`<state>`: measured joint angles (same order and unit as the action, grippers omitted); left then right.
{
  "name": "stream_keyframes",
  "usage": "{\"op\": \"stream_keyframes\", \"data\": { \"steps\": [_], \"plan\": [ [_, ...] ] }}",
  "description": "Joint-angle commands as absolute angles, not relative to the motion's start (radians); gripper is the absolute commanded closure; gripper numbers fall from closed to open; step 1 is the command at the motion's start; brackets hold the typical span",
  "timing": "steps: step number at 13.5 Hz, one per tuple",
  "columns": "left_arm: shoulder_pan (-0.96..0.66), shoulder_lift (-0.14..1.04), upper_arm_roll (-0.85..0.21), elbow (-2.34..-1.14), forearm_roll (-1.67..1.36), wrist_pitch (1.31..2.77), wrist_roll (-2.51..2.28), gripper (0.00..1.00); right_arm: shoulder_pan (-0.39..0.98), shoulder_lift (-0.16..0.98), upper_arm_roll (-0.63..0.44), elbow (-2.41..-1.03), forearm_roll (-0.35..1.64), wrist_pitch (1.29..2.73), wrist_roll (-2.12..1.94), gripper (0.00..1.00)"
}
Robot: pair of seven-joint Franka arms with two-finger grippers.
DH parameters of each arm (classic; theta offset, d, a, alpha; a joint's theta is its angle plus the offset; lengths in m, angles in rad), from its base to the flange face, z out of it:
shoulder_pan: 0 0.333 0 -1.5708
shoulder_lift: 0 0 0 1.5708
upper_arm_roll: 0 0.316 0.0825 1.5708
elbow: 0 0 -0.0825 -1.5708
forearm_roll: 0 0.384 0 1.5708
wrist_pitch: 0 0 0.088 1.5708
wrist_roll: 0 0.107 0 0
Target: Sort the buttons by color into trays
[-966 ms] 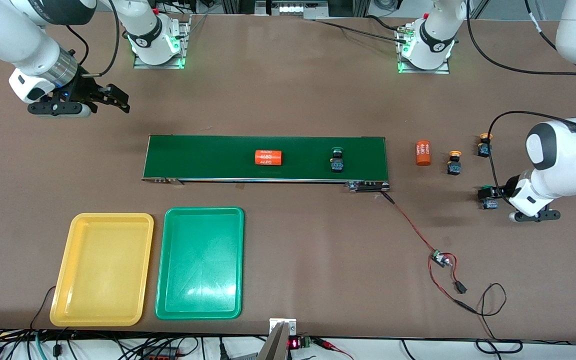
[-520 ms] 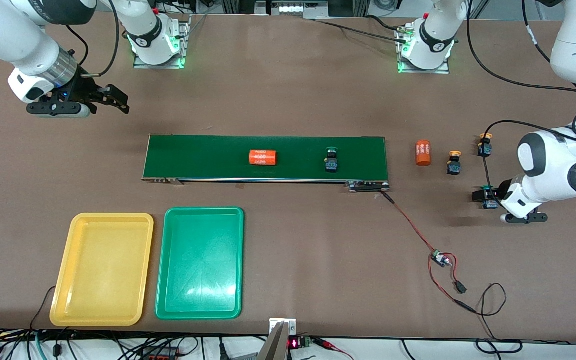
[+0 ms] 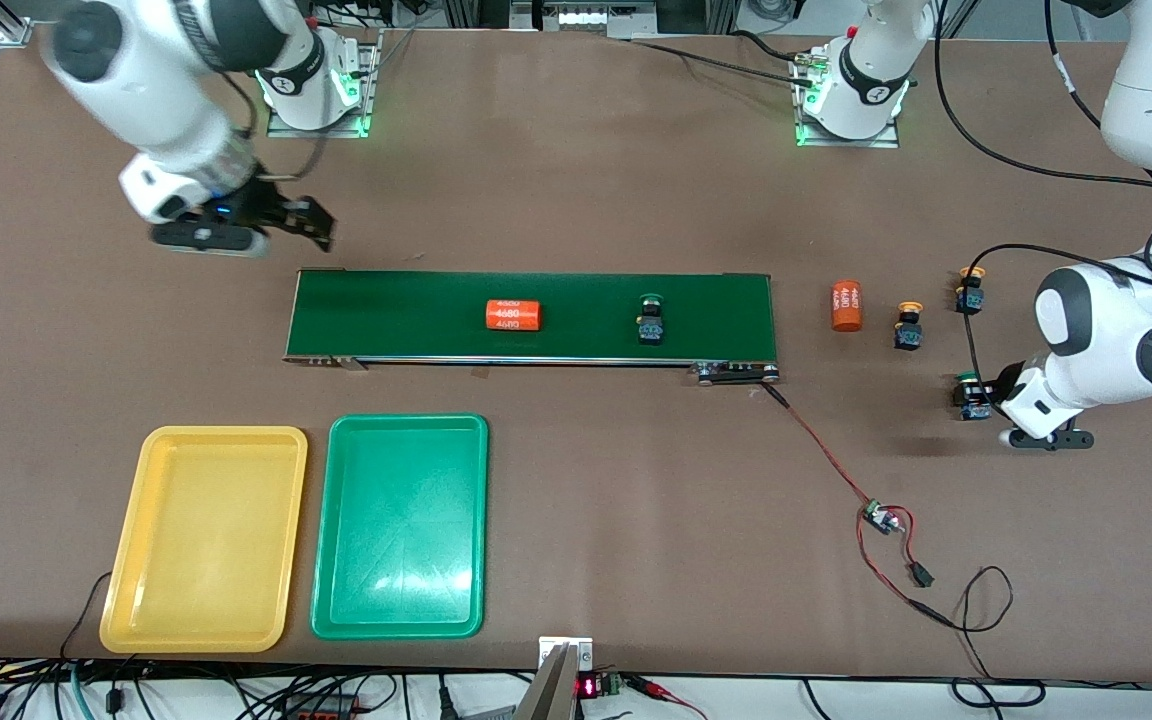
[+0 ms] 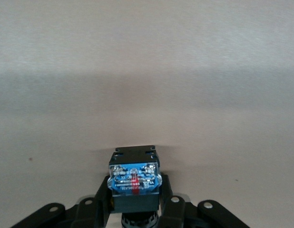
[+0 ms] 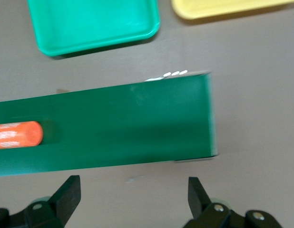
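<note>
My left gripper (image 3: 982, 396) is down at the table at the left arm's end, shut on a green-capped button (image 3: 969, 392). In the left wrist view its fingers (image 4: 171, 202) press both sides of the button's black-and-blue body (image 4: 134, 176). Two yellow-capped buttons (image 3: 908, 325) (image 3: 969, 289) stand on the table beside it. Another green-capped button (image 3: 650, 320) rides on the dark-green conveyor belt (image 3: 716, 300). My right gripper (image 3: 308, 226) hangs open over the table by the belt's end toward the right arm (image 5: 133, 194). The yellow tray (image 3: 204, 540) and green tray (image 3: 399, 527) lie side by side, nearer to the front camera than the belt.
One orange cylinder (image 3: 514, 315) lies on the belt and a second (image 3: 846, 305) stands on the table off the belt's end toward the left arm. A red-and-black wire with a small board (image 3: 876, 515) trails from the belt's motor corner. Both trays (image 5: 94, 23) (image 5: 223, 7) show in the right wrist view.
My left gripper has closed on the green-capped button. The right arm swung in to the belt's end. The cylinder and button on the belt drifted toward the right arm's end.
</note>
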<state>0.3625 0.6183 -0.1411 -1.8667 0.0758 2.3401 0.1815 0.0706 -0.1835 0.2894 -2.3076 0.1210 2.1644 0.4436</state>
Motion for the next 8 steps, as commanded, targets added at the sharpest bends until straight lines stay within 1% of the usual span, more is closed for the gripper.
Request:
{"op": "stream_keyframes", "data": {
  "steps": [1, 2, 5, 6, 8],
  "plan": [
    [0.365, 0.537, -0.189, -1.858, 0.078, 2.194, 0.189, 1.00, 0.063, -0.101, 0.377, -2.246, 0.120, 2.181, 0.558, 0.00],
    [0.359, 0.510, -0.208, -1.852, 0.075, 2.140, 0.178, 1.00, 0.063, -0.080, 0.399, -2.221, 0.117, 2.181, 0.560, 0.00],
    [0.282, 0.459, -0.245, -1.850, 0.061, 2.076, 0.178, 1.00, 0.074, -0.009, 0.419, -2.131, 0.101, 2.181, 0.589, 0.00],
    [0.258, 0.448, -0.253, -1.851, 0.013, 2.071, 0.178, 1.00, 0.078, 0.020, 0.423, -2.102, 0.086, 2.181, 0.595, 0.00],
    [0.209, 0.425, -0.261, -1.864, -0.067, 2.063, 0.175, 1.00, 0.078, 0.049, 0.455, -2.095, 0.063, 2.193, 0.603, 0.00]
  ]
}}
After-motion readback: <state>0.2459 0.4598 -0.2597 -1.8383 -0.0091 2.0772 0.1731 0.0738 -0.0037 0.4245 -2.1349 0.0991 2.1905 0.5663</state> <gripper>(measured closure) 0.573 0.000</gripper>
